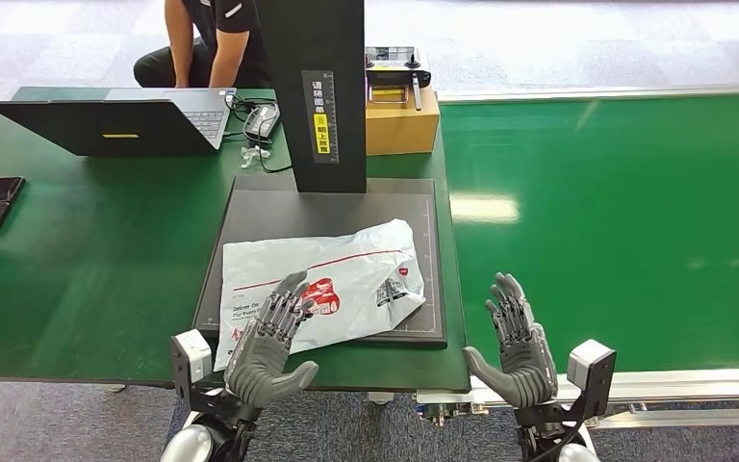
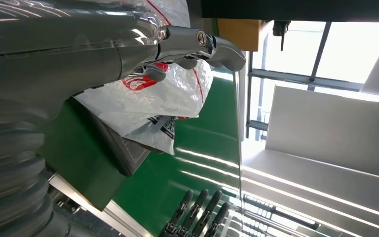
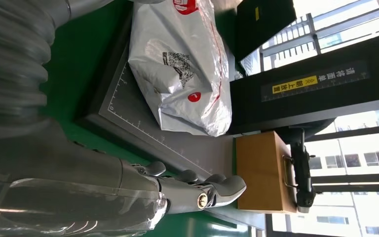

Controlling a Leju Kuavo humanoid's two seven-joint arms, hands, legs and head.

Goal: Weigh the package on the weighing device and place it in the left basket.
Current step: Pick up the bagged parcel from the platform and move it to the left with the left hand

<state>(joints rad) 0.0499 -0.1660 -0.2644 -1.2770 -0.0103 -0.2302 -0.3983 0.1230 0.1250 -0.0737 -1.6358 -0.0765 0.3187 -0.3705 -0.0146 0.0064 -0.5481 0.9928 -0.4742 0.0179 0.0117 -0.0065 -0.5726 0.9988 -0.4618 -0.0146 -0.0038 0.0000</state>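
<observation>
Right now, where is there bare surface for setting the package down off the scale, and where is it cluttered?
The green belt right of the scale platform is bare. The green table between the laptop and the left hand is open too. Behind the platform it is crowded: cables, wooden box, black column.

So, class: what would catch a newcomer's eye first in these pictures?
A crumpled white package with red print lies on the dark scale plate, under a black post. The left robot hand reaches over its near edge; the right robot hand hovers open over the green belt.
</observation>
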